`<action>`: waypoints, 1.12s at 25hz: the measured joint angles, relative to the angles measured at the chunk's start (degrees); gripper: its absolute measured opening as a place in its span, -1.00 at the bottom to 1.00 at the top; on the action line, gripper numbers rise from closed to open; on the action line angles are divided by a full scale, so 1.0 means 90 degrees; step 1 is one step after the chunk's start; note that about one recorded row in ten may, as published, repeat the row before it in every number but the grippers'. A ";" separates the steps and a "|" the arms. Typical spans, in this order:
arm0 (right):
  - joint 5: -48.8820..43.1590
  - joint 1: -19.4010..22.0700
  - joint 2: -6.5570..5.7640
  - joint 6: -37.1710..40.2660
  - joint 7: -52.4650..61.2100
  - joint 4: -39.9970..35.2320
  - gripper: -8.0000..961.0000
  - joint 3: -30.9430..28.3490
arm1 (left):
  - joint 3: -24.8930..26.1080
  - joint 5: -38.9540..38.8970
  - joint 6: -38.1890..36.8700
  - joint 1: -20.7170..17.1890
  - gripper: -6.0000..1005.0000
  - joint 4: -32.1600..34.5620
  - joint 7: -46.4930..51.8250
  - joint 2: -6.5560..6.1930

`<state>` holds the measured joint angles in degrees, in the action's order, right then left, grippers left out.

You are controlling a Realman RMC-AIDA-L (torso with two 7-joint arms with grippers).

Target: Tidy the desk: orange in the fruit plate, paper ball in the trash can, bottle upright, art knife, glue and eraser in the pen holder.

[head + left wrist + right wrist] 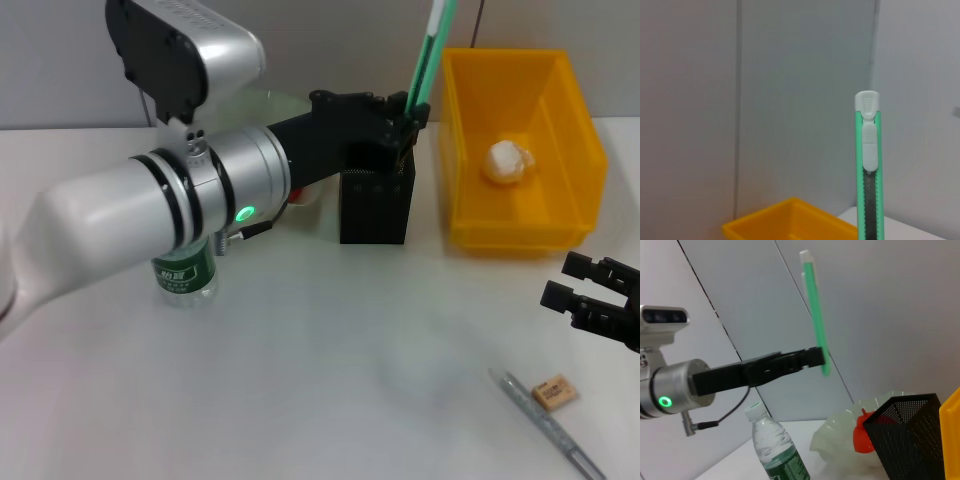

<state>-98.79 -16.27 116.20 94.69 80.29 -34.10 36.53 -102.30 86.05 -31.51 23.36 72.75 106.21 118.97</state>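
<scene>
My left gripper (408, 118) is shut on the mint-green art knife (428, 55) and holds it upright just above the black mesh pen holder (374, 205). The knife also shows in the left wrist view (868, 170) and the right wrist view (816, 320), its lower end clear above the pen holder (907, 432). The paper ball (507, 161) lies in the yellow trash can (520, 150). The bottle (185, 275) stands upright, partly behind my left arm. The orange (863, 432) sits in the pale-green fruit plate (845, 432). The tan eraser (554, 392) lies at front right. My right gripper (590, 295) is open, hovering near it.
A slim grey pen-like stick (545, 422) lies on the table beside the eraser. My left arm spans the table's left and middle. The trash can stands right of the pen holder.
</scene>
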 joint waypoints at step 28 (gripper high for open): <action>-0.0078 -0.0087 0.0039 0.0056 -0.0171 0.0000 0.74 0.0004 | -0.0748 -0.0688 0.2361 0.1688 -0.61 -0.2306 0.0505 0.0024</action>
<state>-99.50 -17.05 116.55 95.19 78.74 -34.10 36.57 -109.03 79.86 -10.26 38.55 52.00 110.76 119.18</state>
